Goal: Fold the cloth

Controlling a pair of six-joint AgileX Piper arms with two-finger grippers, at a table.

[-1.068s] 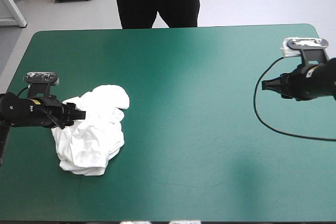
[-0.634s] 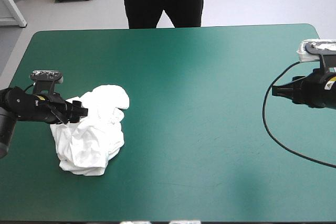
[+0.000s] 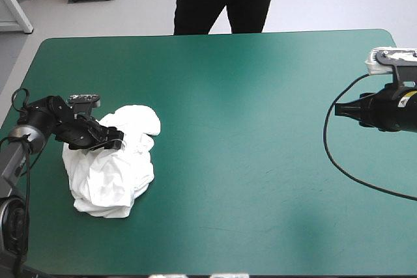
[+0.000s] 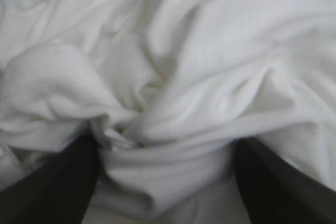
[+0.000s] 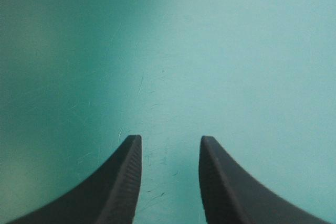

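Note:
The white T-shirt (image 3: pixel 114 170) lies as a crumpled heap on the left part of the table. My left gripper (image 3: pixel 116 140) is pushed into the heap's upper folds from the left. In the left wrist view its black fingers (image 4: pixel 52 182) stand wide apart and open, with a bulge of the T-shirt (image 4: pixel 184 66) between them and filling the view; the left gripper (image 4: pixel 165 145) is not closed on it. Far off by the right edge, my right gripper (image 3: pixel 337 109) points left, open with nothing in it. The right wrist view shows the right gripper (image 5: pixel 169 140) over bare cover.
The teal-green cover (image 3: pixel 247 135) runs wide between the heap and the right gripper. The heap sits close to the table's left edge, its lower end toward the front. Only teal-green cover (image 5: pixel 210 51) lies under the right gripper.
My left gripper has pushed rightward into the T-shirt's upper folds, and its arm has swung and tilted. The right gripper drew back toward the right edge earlier and now stays put.

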